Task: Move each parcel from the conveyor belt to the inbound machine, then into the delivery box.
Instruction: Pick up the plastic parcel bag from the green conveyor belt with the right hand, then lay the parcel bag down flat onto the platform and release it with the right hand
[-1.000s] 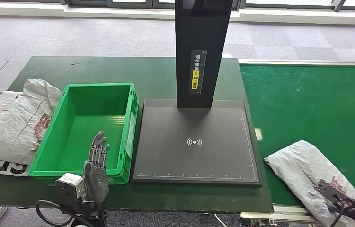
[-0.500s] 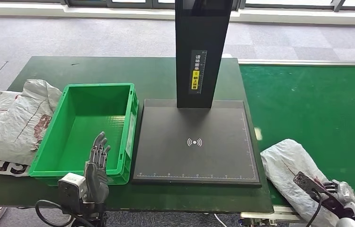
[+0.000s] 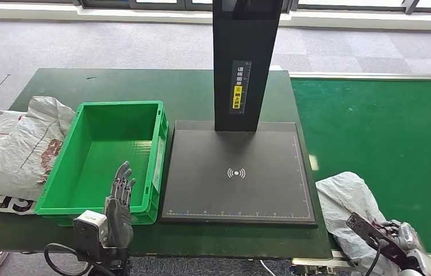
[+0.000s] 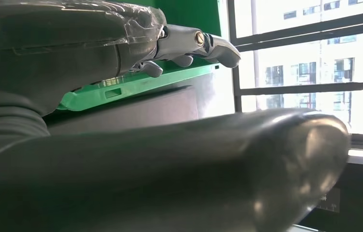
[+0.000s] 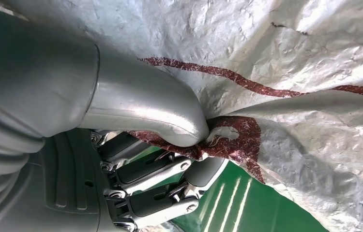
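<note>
Step in hand: you look to be carrying the grey poly-bag parcel (image 3: 348,201) from the conveyor belt (image 3: 385,126) toward the inbound machine; judged from where the grip sits, the lift is barely begun.
Right hand: your right hand (image 3: 400,238) pinches the parcel's near end. In the right wrist view the thumb (image 5: 141,113) presses a fold with a red printed mark against the darker fingers (image 5: 160,181) beneath.
Parcel position: most of the bag lies on the belt's near corner, just beside the scan plate (image 3: 239,172); its far end touches or nearly touches the plate's edge, hard to tell which.
Left hand: your left hand (image 3: 118,201) hovers at the near rim of the green delivery box (image 3: 95,112), fingers spread and straight, holding nothing.
Handling: thin film, limp contents. Expect the bag to sag and swing from that one pinched fold.
Doing it well: raise the hand enough that the drooping end clears the plate's edge, then sweep sideways. Lay the bag flat over the scan symbol (image 3: 236,172), in front of the black column (image 3: 245,63).
Risk: the fold could slide out of the pinch; move slowly and keep it tight.
Elsewhere: another grey parcel (image 3: 12,149) lies on the dark green table (image 3: 190,92), on the box's far side from the plate.
</note>
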Controlling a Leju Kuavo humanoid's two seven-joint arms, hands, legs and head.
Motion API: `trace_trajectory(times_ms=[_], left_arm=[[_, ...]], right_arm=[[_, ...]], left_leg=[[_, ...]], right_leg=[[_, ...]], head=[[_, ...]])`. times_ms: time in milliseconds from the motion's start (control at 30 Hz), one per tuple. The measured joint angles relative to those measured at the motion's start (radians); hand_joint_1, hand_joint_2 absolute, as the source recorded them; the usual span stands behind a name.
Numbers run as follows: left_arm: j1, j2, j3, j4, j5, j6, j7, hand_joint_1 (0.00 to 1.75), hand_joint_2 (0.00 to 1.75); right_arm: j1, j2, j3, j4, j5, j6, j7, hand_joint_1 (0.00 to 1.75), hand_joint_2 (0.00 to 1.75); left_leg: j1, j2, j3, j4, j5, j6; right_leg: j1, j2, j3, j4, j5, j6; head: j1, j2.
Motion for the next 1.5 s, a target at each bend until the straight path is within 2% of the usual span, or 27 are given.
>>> trace_trajectory(times_ms=[233,367,533,633,767,933,1133,1500], left_arm=[[0.004,-0.001,0.0,-0.002,-0.012,-0.018,0.016,0.0,0.0],[0.008,-0.002,0.0,-0.006,-0.017,-0.013,0.019,0.0,0.0],[0.022,-0.002,0.0,-0.021,-0.02,0.003,0.019,0.0,0.0],[0.029,-0.002,0.0,-0.031,-0.028,0.007,0.024,0.0,0.0],[0.035,-0.005,0.0,-0.04,-0.037,0.003,0.027,0.0,0.0],[0.036,-0.009,0.0,-0.041,-0.037,-0.002,0.023,0.0,0.0],[0.037,-0.009,0.0,-0.041,-0.037,0.004,0.017,0.0,0.0],[0.038,-0.009,0.0,-0.041,-0.037,0.008,0.016,0.0,0.0]], right_arm=[[0.019,0.008,0.001,-0.012,0.016,-0.008,0.008,1.75,1.75],[0.019,0.015,-0.001,-0.017,0.052,-0.058,0.008,1.75,1.75],[0.004,0.042,-0.02,-0.045,0.106,-0.186,0.006,1.75,1.75],[0.002,0.069,-0.058,-0.092,0.113,-0.311,-0.014,1.75,1.75],[0.029,0.111,-0.161,-0.226,0.073,-0.462,-0.098,1.75,1.75],[0.087,0.163,-0.299,-0.399,-0.007,-0.555,-0.225,1.75,1.75],[0.122,0.208,-0.388,-0.512,-0.038,-0.607,-0.292,1.75,1.75],[0.127,0.229,-0.41,-0.55,-0.041,-0.614,-0.298,1.75,1.75]], left_leg=[[0.0,0.0,0.0,0.0,0.0,0.0],[0.0,0.0,0.0,0.0,0.0,0.0],[0.0,0.001,0.0,0.0,0.0,0.0],[0.0,0.0,0.0,0.0,0.0,0.0],[0.0,0.0,0.0,0.0,0.0,0.0],[0.0,0.0,-0.001,0.0,0.0,0.0],[0.0,0.002,0.0,0.0,-0.001,0.0],[0.0,0.003,0.001,0.0,0.0,0.0]], right_leg=[[0.0,0.0,0.0,0.0,0.0,0.0],[0.0,0.0,0.0,0.0,0.0,0.0],[0.0,0.0,0.0,0.0,0.0,0.0],[0.0,-0.001,0.0,0.0,0.0,0.0],[0.0,-0.001,0.0,0.0,0.0,0.0],[0.0,-0.001,-0.001,0.0,0.0,0.0],[0.0,0.002,-0.001,0.0,0.0,0.0],[0.0,0.002,-0.001,0.0,0.0,0.0]], head=[[0.0,0.0],[0.0,0.0],[0.0,0.0],[0.0,0.0],[0.0,0.0],[0.0,0.0],[0.0,0.0],[0.0,0.0]])
